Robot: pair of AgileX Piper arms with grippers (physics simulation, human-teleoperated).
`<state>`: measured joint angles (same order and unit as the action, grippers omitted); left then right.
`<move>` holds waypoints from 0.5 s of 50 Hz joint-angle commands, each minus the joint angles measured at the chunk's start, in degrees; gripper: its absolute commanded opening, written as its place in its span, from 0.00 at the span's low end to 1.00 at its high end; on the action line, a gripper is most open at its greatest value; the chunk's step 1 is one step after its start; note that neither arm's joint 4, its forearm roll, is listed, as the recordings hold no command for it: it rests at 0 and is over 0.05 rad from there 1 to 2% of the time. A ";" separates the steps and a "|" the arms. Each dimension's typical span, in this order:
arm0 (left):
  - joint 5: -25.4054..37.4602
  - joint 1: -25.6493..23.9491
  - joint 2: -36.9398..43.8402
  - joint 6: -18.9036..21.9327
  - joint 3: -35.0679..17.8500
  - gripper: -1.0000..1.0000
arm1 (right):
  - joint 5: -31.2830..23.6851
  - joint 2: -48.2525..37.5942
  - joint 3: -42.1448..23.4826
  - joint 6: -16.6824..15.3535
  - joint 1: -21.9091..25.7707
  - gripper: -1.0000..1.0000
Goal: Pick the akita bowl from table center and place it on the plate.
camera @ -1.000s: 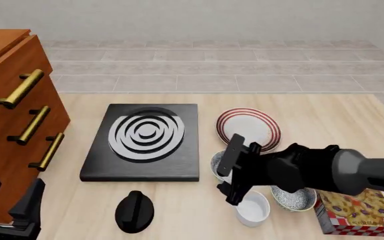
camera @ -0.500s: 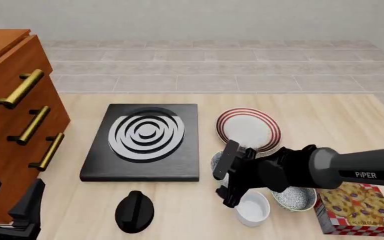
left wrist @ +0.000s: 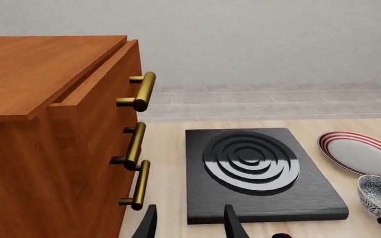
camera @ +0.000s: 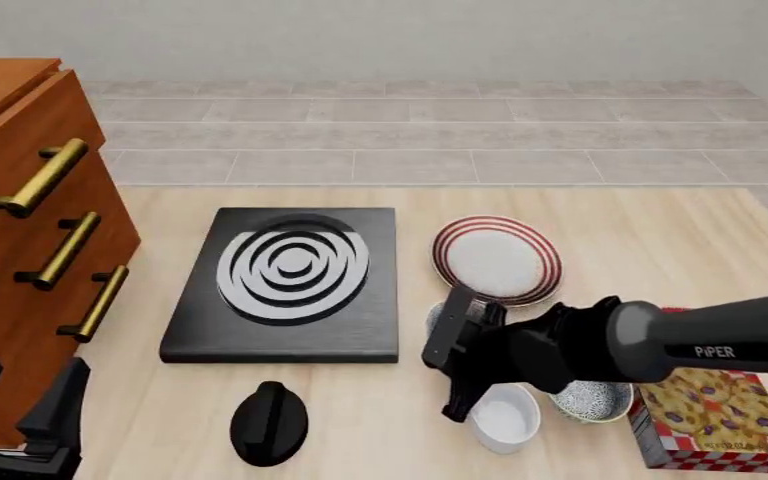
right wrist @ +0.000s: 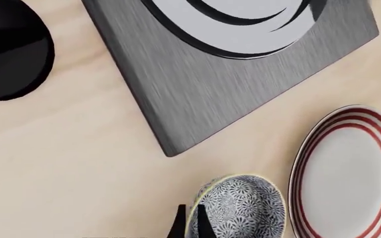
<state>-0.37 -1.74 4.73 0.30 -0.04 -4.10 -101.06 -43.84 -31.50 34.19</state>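
lower now, the right gripper [camera: 448, 358] sits over the akita bowl [right wrist: 240, 208] beside the plate [camera: 496, 259]; cannot tell its claw state. left gripper [camera: 17, 412] apart.

Black square stove [camera: 285, 283] beside wooden drawer cabinet [camera: 31, 240]; black knob [camera: 268, 422], white bowl [camera: 510, 420], wider speckled bowl [camera: 598, 400], printed box [camera: 720, 420] near front edge.
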 commanded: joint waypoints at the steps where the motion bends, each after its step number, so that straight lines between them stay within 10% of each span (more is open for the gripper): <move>1: 0.00 -0.06 0.01 0.09 0.01 1.00 | 0.73 0.50 1.14 -0.97 0.72 0.00; 25: -0.46 -0.06 0.47 0.01 0.00 1.00 | -2.08 5.25 -0.09 -1.30 1.08 0.00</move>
<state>-0.68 -1.81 5.06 0.32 -0.04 -4.86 -97.92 -43.42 -33.15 34.84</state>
